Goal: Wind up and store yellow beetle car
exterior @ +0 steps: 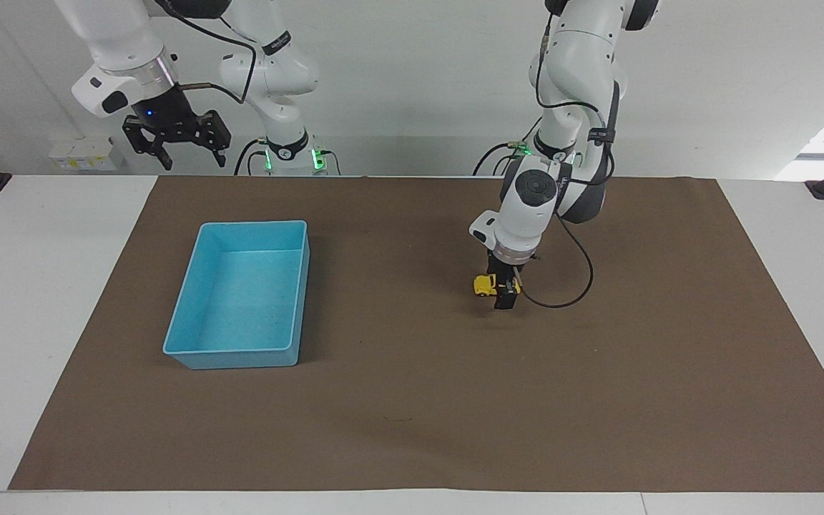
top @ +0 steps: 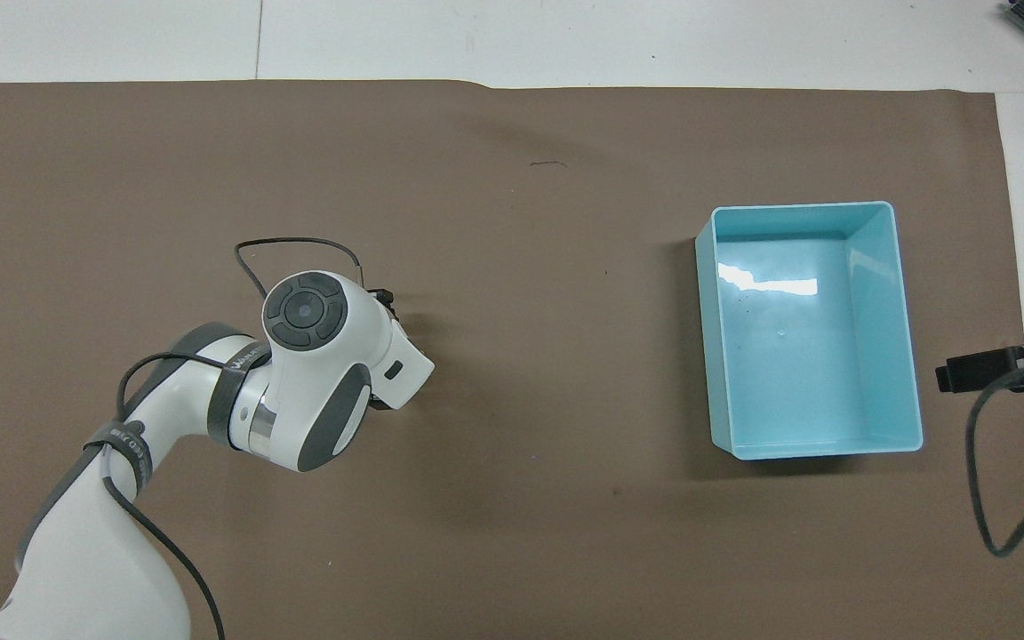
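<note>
The yellow beetle car (exterior: pixel 483 285) stands on the brown mat, toward the left arm's end of the table. My left gripper (exterior: pixel 502 292) is down at the car, straddling its body, with both ends of the car showing beside it. In the overhead view the left arm's wrist (top: pixel 316 356) hides the car. The light-blue tray (exterior: pixel 237 356) is empty and lies toward the right arm's end; it also shows in the overhead view (top: pixel 715 356). My right gripper (exterior: pixel 176 139) is open and waits raised near its base.
The brown mat (exterior: pixel 412 400) covers most of the white table. The left arm's cable (exterior: pixel 569 286) loops beside the car. The right gripper's tip and cable (top: pixel 1001 369) show beside the tray in the overhead view.
</note>
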You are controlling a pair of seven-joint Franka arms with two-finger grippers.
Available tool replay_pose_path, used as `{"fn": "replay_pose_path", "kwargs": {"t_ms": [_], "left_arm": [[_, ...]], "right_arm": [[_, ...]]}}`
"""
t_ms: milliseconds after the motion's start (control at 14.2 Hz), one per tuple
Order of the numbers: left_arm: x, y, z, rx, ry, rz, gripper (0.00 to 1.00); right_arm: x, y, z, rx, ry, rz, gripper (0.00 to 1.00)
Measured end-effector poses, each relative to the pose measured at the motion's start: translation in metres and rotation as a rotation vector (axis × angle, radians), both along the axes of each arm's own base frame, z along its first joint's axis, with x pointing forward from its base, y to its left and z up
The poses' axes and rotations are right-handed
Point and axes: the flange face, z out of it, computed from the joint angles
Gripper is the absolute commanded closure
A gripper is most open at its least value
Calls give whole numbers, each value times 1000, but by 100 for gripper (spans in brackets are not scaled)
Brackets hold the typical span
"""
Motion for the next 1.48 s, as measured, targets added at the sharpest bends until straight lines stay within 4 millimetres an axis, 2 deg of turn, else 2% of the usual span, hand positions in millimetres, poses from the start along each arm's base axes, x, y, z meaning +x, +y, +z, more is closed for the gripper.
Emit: {"fn": "replay_pose_path", "kwargs": {"t_ms": [212,282,353,424,706,1059,1271,1482], "left_arm": [[-2,1,1,25,-17,-31,0],[-2,1,3,27,-22,-35,17],[-2,1,5,27,-25,-36,42],[-4,-1,7,26,-26,-35,97],[-11,-10,10,29,-25,-37,100],[-10,-6,9,35,-25,-33,100],[-7,8,9,45,-23,-25,100],[2,38,9,49,-16,-41,100]], "right_arm": [[0,0,0,0,0,0,0],[0,0,0,0,0,0,0],[0,0,0,0,0,0,0],[0,0,0,0,0,0,0],[0,0,0,0,0,0,0],[0,0,0,0,0,0,0],[0,0,0,0,0,0,0],[0,0,0,0,0,0,0]]}}
